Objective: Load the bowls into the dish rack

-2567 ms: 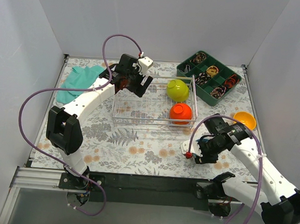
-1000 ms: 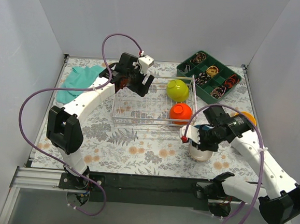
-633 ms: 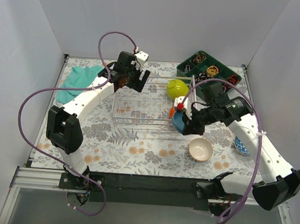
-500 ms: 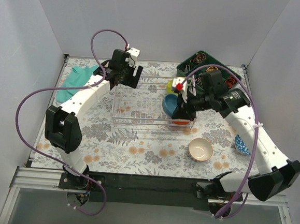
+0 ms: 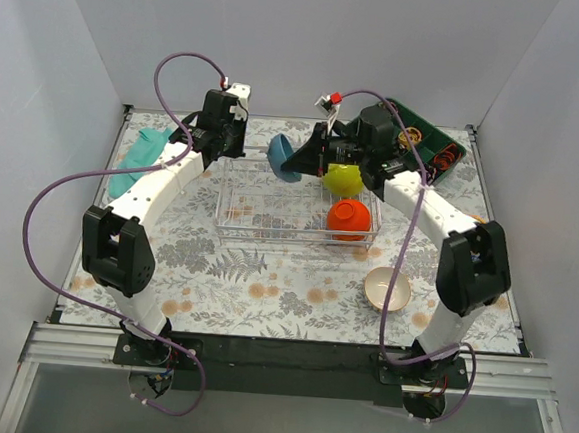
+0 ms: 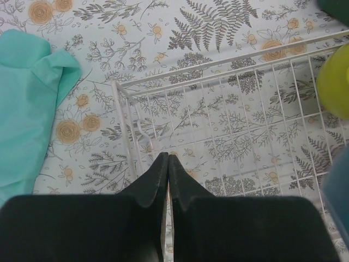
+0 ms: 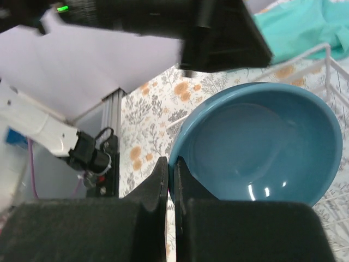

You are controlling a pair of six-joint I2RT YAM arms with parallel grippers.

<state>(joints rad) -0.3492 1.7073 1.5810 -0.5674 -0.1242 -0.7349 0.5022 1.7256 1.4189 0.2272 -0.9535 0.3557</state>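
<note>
Blue glazed bowl (image 5: pixel 282 157): held up on edge by the right gripper (image 7: pixel 170 164), whose jaws were pinched narrowly on the rim, one inside and one outside. The hollow faced back toward that wrist. From overhead, the bowl hung above the far rail of the silver wire dish rack (image 5: pixel 288 238), left of centre and not touching the wire.

Already in the rack's right half were a yellow-green bowl (image 5: pixel 343 175) at the far side and an orange bowl (image 5: pixel 349 216) at the near side. The left half showed only counter pattern through the grid.

Key relation: the free bay lay below the held bowl and toward the near side, so I judged the next move to be down and slightly nearward, keeping the bowl left of the yellow-green one.

Left gripper (image 6: pixel 167 159): jaws pressed together on nothing, poised above the rack's far-left corner, close to the descent path.

A cream bowl (image 5: pixel 387 288) sat on the counter near the rack's right near corner, unloaded.
</note>
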